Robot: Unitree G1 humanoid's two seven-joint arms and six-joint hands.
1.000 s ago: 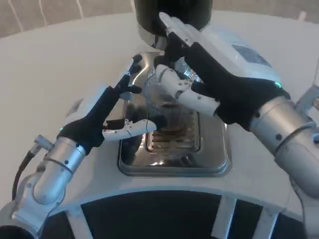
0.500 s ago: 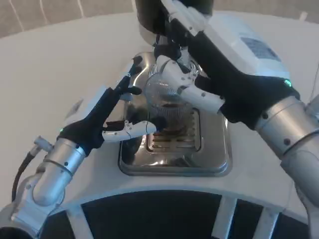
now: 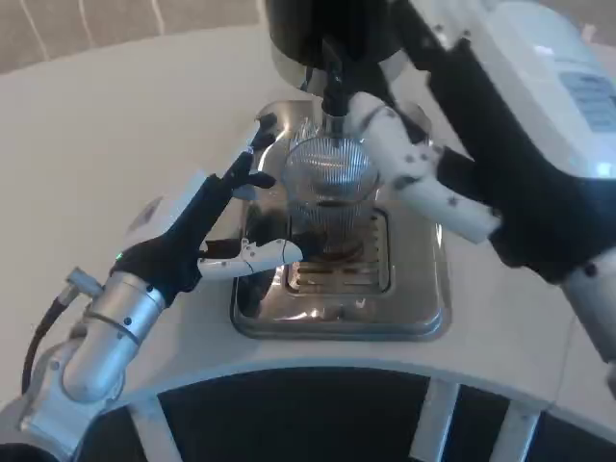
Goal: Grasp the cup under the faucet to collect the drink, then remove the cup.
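My left hand (image 3: 226, 226) is open beside the cup's left side, not gripping it. The cup stands upright on the tray (image 3: 423, 308) at the worktop's near edge, mouth up under the faucet (image 3: 334, 91). My right hand (image 3: 462, 154) reaches over it toward the dispenser; I cannot tell its state.

The left forearm (image 3: 96, 337) is a silver metal cylinder built in ringed segments, with a black cable looping out beside it. A black wrist section leads to the left hand (image 3: 207, 226), which has a white back, black palm side and fingers (image 3: 260, 253) in white with black tips. The right hand (image 3: 500, 144) has a broad white back bearing a grey label with small print, black sides, and white fingers (image 3: 423, 183) dotted with dark screws.
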